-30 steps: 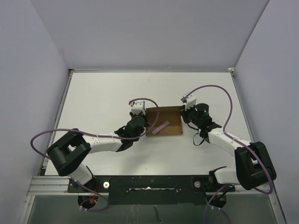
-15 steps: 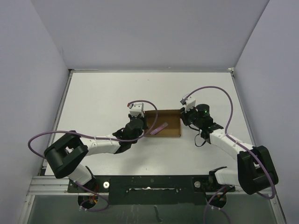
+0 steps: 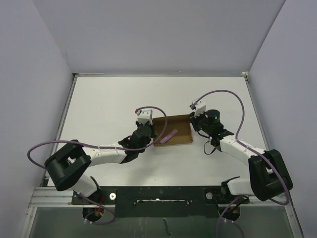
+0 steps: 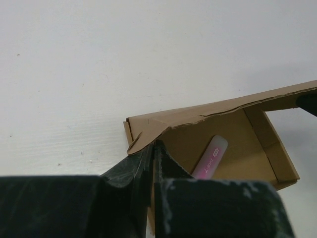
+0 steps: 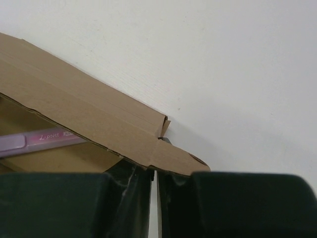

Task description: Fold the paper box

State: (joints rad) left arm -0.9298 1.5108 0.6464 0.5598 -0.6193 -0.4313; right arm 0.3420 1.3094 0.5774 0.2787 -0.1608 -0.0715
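Observation:
The paper box [image 3: 181,134] is brown cardboard and lies open at mid-table with its side walls up. Its back flap [image 4: 218,110] leans over the inside. A small pink stick [image 3: 170,136] lies on the box floor. My left gripper [image 3: 152,133] is at the box's left wall. In the left wrist view its jaws [image 4: 155,148] are shut on that wall's edge. My right gripper [image 3: 194,128] is at the box's right side. In the right wrist view it [image 5: 154,171] is shut beneath the flap's corner tab [image 5: 173,157], and only a pale slit shows between its fingers.
Grey walls [image 3: 148,34] enclose the white table [image 3: 109,99] on three sides. Purple cables [image 3: 228,94] loop from both wrists. A metal rail [image 3: 158,196] with the arm bases runs along the near edge.
The box shifted slightly, first toward the near edge and then a little back. The right jaws drew closer together.

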